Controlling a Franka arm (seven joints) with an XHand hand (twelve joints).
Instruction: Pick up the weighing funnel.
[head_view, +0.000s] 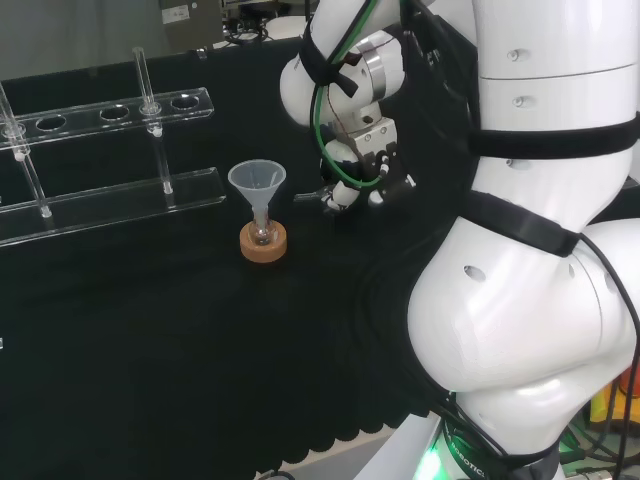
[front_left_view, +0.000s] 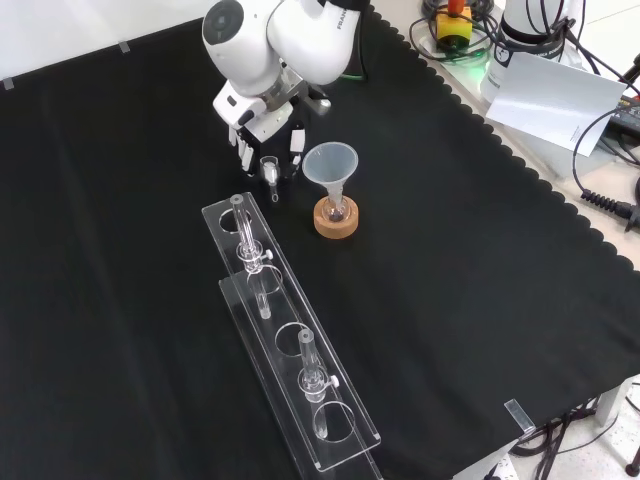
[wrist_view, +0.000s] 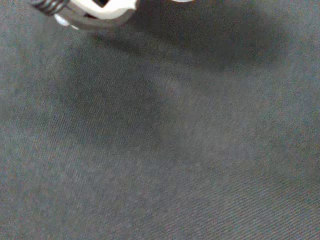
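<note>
Your robot's hand (front_left_view: 262, 118) hangs low over the black-covered tabletop (front_left_view: 120, 300), palm facing down. Its fingers (front_left_view: 245, 152) point at the cloth and stand apart and fairly straight, though the hand is mostly closed.

In the front view, the weighing funnel (front_left_view: 271, 172), a small clear piece, lies between the fingertips and just in front of them. In the head view it pokes out from the hand's (head_view: 360, 160) fingertips towards the left (head_view: 306, 197). The fingers touch it, but you cannot tell whether it has left the cloth. The straddling pose looks like a grip on the piece from both sides. The wrist view looks past a white edge of the hand (wrist_view: 95, 7) at shadowed cloth close below.

Just beside the hand stands the big funnel (front_left_view: 331, 165), with its stem in a small flask on a cork ring (front_left_view: 335, 220). It stands close enough that a sideways swing could knock it. A clear tube rack (front_left_view: 290, 350) sits farther out, towards the front camera.
</note>
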